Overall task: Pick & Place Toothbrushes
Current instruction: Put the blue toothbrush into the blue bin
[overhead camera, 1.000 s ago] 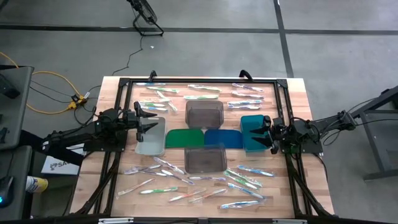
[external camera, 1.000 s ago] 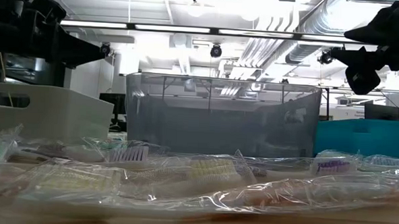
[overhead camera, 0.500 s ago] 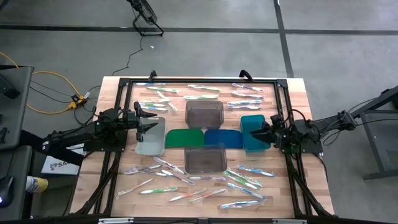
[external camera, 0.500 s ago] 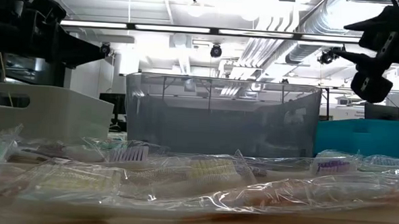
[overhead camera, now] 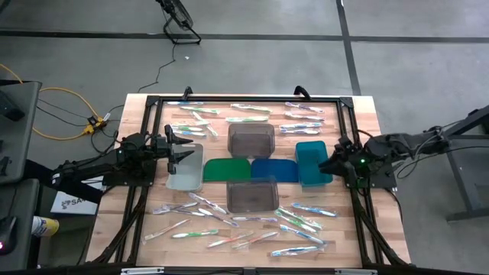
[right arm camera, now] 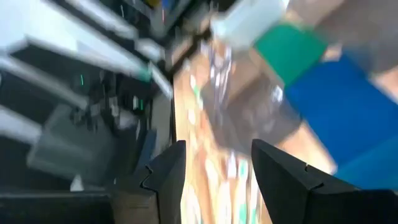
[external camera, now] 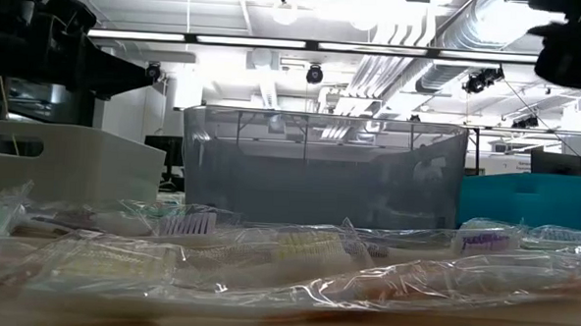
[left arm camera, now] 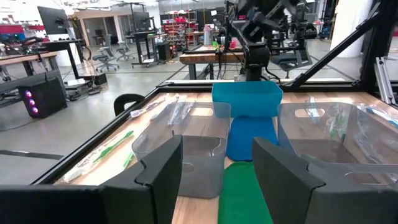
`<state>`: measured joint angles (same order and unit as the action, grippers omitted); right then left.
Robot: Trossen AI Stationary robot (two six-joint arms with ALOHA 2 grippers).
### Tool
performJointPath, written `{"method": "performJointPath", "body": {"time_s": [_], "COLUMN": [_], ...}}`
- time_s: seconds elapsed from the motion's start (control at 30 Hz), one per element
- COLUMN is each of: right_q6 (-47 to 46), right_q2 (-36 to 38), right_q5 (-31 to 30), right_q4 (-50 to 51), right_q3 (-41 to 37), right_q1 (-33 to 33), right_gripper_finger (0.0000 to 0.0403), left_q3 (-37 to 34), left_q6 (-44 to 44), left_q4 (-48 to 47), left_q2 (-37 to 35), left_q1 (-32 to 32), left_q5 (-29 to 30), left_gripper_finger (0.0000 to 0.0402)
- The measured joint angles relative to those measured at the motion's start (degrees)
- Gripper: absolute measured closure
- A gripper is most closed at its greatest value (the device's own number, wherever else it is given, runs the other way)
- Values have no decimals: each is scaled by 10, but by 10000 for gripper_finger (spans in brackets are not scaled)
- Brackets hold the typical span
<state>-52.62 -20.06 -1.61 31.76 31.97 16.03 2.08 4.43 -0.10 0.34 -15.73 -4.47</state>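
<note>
Ringing the central bins (overhead camera: 251, 138), toothbrushes (overhead camera: 248, 120) are scattered along the worktop's (overhead camera: 373, 221) far and near edges, mostly lengthwise left-right. Both empty hands are held spread: left hand (overhead camera: 183, 147) over the clear bin (overhead camera: 186, 173), right hand (overhead camera: 330, 163) beside the teal bin (overhead camera: 309, 160).

Two arms, both reaching inward, jaws apart.

Left arm stretched in from the high frame's left edge at mid-height, left gripper (overhead camera: 182, 147) pointing right, fingers (left arm camera: 163, 168) spread with an empty gap. Right arm entering from the right edge at mid-height, right gripper (overhead camera: 330, 162) pointing left, fingers (right arm camera: 166, 171) parted, nothing between; seen dark in the low frame's upper right corner (external camera: 570, 59).
</note>
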Motion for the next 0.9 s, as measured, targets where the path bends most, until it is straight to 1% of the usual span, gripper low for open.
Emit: {"method": "performJointPath", "body": {"time_s": [0.17, 0.27, 0.47, 0.6, 0.7, 0.9], "right_q6": [-21, -41, -78, -86, -85, -43], "right_q2": [-73, -108, -169, -216, -255, -325], "right_q5": [89, 119, 121, 117, 101, 65], "right_q4": [58, 83, 91, 100, 125, 196], "right_q3": [62, 88, 115, 130, 148, 194], "right_q1": [0, 12, 61, 92, 108, 121], "right_gripper_finger": [227, 227, 227, 227, 227, 227], "left_q3": [0, 0, 0, 0, 0, 0], "left_q6": [0, 0, 0, 0, 0, 0], "left_q4": [0, 0, 0, 0, 0, 0], "left_q2": [0, 0, 0, 0, 0, 0], "left_q1": [0, 0, 0, 0, 0, 0], "left_q5": [0, 0, 0, 0, 0, 0], "left_gripper_finger": [215, 215, 215, 215, 215, 215]}}
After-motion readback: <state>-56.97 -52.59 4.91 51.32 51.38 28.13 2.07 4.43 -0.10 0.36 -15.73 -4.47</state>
